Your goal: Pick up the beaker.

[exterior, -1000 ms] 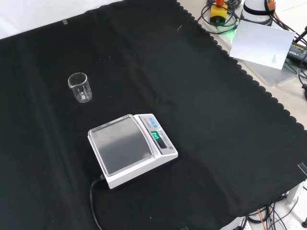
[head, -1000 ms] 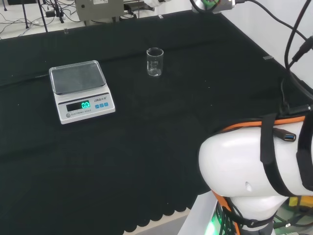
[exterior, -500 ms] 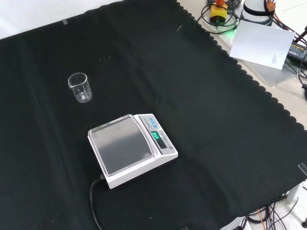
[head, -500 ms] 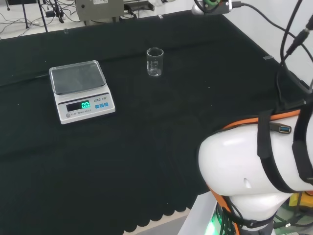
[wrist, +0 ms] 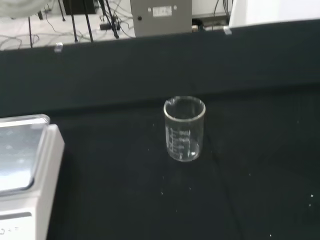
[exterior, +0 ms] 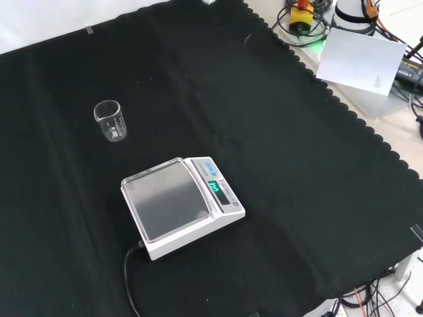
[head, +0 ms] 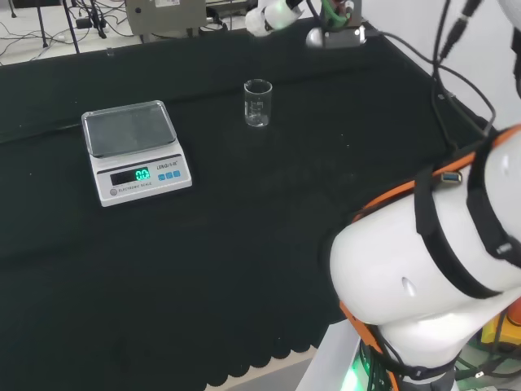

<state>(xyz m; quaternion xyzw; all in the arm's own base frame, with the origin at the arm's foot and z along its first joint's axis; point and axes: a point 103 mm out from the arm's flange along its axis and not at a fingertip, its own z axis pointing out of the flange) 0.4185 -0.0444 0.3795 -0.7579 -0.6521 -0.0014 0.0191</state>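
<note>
While the arm is filling the right of the head view, the tabletop is carrying a scale and the beaker, well apart from each other. The beaker is standing upright and seems empty. The hand is showing at the far edge, high and well apart from the beaker; whether its fingers are open I cannot tell. The approach step seems to be underway; next the hand must come down beside the glass.

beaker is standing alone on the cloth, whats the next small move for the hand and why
Probably bring the hand down and toward the beaker. In the head view the hand sits high near the far edge of the cloth, well apart from the beaker, which stands upright and untouched to the right of the scale. Nothing stands between them.
</note>
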